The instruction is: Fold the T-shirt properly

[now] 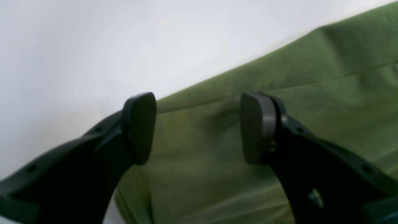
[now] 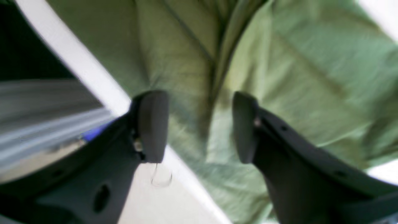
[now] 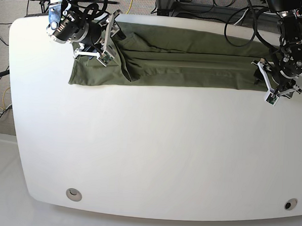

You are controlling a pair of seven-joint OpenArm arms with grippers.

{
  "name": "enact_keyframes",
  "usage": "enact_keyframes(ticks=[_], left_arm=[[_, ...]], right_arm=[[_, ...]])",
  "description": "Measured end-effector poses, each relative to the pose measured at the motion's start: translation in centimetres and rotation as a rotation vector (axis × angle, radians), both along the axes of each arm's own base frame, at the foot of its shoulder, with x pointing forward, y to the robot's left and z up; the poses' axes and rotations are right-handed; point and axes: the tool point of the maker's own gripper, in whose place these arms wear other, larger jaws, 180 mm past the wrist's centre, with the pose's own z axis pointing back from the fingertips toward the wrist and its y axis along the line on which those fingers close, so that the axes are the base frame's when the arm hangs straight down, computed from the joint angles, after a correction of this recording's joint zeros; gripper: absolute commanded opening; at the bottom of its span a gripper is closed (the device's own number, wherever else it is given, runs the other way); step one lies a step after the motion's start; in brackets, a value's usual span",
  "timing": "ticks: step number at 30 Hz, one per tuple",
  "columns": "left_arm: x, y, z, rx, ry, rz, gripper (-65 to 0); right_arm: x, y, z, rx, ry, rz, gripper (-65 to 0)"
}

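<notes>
The olive-green cotton T-shirt (image 3: 184,64), banded at twelve o'clock on the white tabletop (image 3: 154,153), should be regripped evenly at both ends by the left pincer (image 1: 199,127) and right pincer (image 2: 199,124), both gaping and empty.

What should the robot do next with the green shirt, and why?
Probably lower both open grippers onto the shirt's two ends and pinch. The T-shirt lies as a long band along the table's far edge. The left gripper hangs open at one end, the right gripper open over the bunched other end. Neither holds cloth, so another fold needs a grip first.
</notes>
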Motion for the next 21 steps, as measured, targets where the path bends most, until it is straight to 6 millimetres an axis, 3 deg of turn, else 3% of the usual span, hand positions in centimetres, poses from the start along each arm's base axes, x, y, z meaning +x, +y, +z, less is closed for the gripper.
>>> enact_keyframes(ticks=[8, 13, 17, 21], left_arm=[[-0.2, 0.1, 0.0, 0.011, 0.007, -0.001, -25.1], [-0.5, 0.1, -0.1, 0.013, 0.009, -0.004, -25.3], [-0.6, -0.2, 0.5, 0.021, -0.005, -0.018, -24.8], [-0.4, -0.7, 1.2, 0.015, -0.035, -0.033, -25.1]], right_arm=[[2.8, -1.2, 0.3, 0.052, -0.035, -0.126, -33.6], [3.6, -1.0, 0.9, 0.093, -0.056, -0.151, -36.0], [3.2, -0.8, 0.6, 0.086, -0.042, -0.145, -43.2], [2.9, -1.0, 0.3, 0.060, -0.035, -0.131, -55.2]])
